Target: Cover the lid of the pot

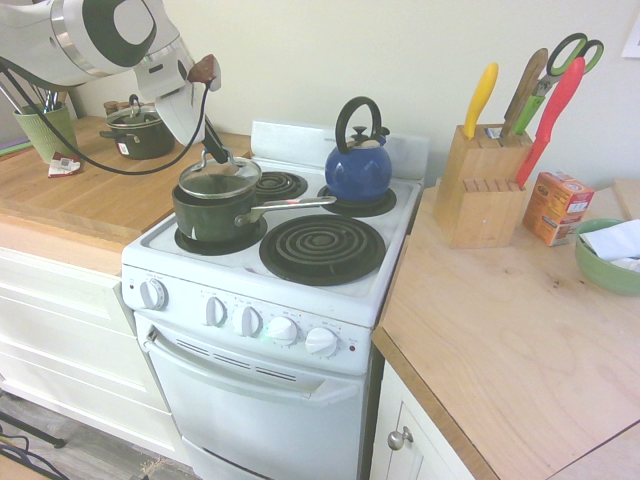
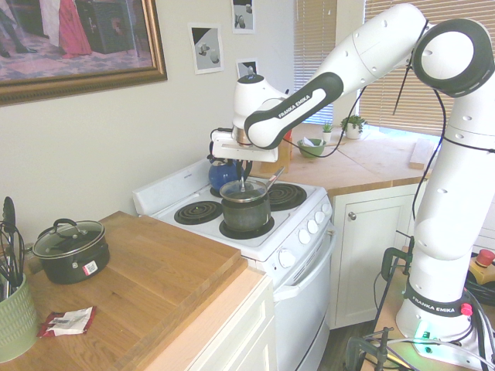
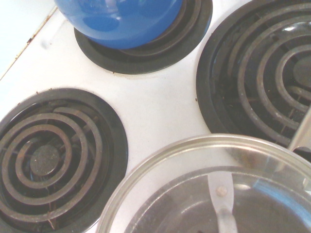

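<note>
The gripper [image 2: 244, 171] is closed on the upright handle of the lid [image 2: 244, 188]. The lid is round clear glass with a shiny metal rim and is located at the mouth of the pot [image 1: 212, 218], a dark green saucepan with a straight silver metal handle. The pot stands on a coil burner of the white stove [image 1: 250, 345]. The glossy blue kettle [image 1: 358, 172] occupies another burner. A green ribbed container [image 2: 17, 325] holds utensils [image 2: 11, 251].
</note>
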### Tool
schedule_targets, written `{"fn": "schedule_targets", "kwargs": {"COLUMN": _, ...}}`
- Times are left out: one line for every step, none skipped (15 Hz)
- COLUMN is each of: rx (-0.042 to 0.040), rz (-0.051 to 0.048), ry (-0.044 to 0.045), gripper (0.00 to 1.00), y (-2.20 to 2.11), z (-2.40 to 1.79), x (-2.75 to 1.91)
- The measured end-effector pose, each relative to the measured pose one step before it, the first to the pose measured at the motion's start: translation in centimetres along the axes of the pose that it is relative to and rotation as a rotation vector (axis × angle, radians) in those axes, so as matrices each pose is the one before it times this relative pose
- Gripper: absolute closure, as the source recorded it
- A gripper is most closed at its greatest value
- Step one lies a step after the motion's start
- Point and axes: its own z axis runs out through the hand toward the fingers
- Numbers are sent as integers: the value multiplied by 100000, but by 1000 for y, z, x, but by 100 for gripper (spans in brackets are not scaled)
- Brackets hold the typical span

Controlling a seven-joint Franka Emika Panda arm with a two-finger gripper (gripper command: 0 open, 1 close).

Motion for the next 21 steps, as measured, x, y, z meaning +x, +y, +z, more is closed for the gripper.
{"fn": "schedule_targets", "kwargs": {"rx": -278, "rz": -704, "ry": 337, "gripper": 100, "y": 79, "z": 209, "x": -158}}
{"fn": "schedule_targets", "kwargs": {"rx": -347, "rz": -890, "ry": 496, "gripper": 100, "y": 137, "z": 251, "x": -146}}
{"fn": "schedule_targets", "kwargs": {"rx": -444, "rz": -796, "ry": 361, "gripper": 100, "y": 212, "z": 247, "x": -185}}
{"fn": "schedule_targets", "kwargs": {"rx": -451, "rz": -700, "ry": 176, "gripper": 100, "y": 248, "z": 246, "x": -216}}
{"fn": "schedule_targets", "kwargs": {"rx": -225, "rz": -883, "ry": 180, "gripper": 100, "y": 279, "z": 219, "x": -288}}
{"fn": "schedule_targets", "kwargs": {"rx": 311, "rz": -780, "ry": -117, "gripper": 100, "y": 191, "z": 49, "x": -436}}
{"fn": "schedule_targets", "kwargs": {"rx": 137, "rz": -627, "ry": 313, "gripper": 100, "y": 193, "z": 24, "x": -292}}
{"fn": "schedule_targets", "kwargs": {"rx": 317, "rz": -416, "ry": 385, "gripper": 100, "y": 102, "z": -9, "x": -139}}
{"fn": "schedule_targets", "kwargs": {"rx": 299, "rz": -170, "ry": 106, "gripper": 100, "y": 31, "z": -1, "x": -45}}
{"fn": "schedule_targets", "kwargs": {"rx": 55, "rz": 6, "ry": 8, "gripper": 100, "y": 3, "z": -11, "x": 11}}
{"fn": "schedule_targets", "kwargs": {"rx": 42, "rz": 207, "ry": 19, "gripper": 100, "y": -5, "z": -22, "x": 39}}
{"fn": "schedule_targets", "kwargs": {"rx": 36, "rz": 449, "ry": -61, "gripper": 100, "y": -21, "z": -32, "x": 91}}
{"fn": "schedule_targets", "kwargs": {"rx": 51, "rz": 515, "ry": -151, "gripper": 100, "y": -35, "z": -64, "x": 141}}
{"fn": "schedule_targets", "kwargs": {"rx": 104, "rz": 511, "ry": -269, "gripper": 100, "y": -34, "z": -115, "x": 87}}
{"fn": "schedule_targets", "kwargs": {"rx": 120, "rz": 679, "ry": -377, "gripper": 100, "y": -39, "z": -148, "x": 103}}
{"fn": "schedule_targets", "kwargs": {"rx": 231, "rz": 566, "ry": -330, "gripper": 100, "y": -41, "z": -195, "x": 91}}
{"fn": "schedule_targets", "kwargs": {"rx": 257, "rz": 296, "ry": -184, "gripper": 100, "y": -26, "z": -206, "x": 48}}
{"fn": "schedule_targets", "kwargs": {"rx": 226, "rz": 118, "ry": -82, "gripper": 100, "y": -17, "z": -174, "x": 23}}
{"fn": "schedule_targets", "kwargs": {"rx": -64, "rz": -85, "ry": 3, "gripper": 100, "y": 33, "z": -19, "x": -40}}
{"fn": "schedule_targets", "kwargs": {"rx": -391, "rz": -286, "ry": 36, "gripper": 100, "y": 158, "z": 122, "x": -112}}
{"fn": "schedule_targets", "kwargs": {"rx": -709, "rz": -520, "ry": 40, "gripper": 100, "y": 322, "z": 264, "x": -200}}
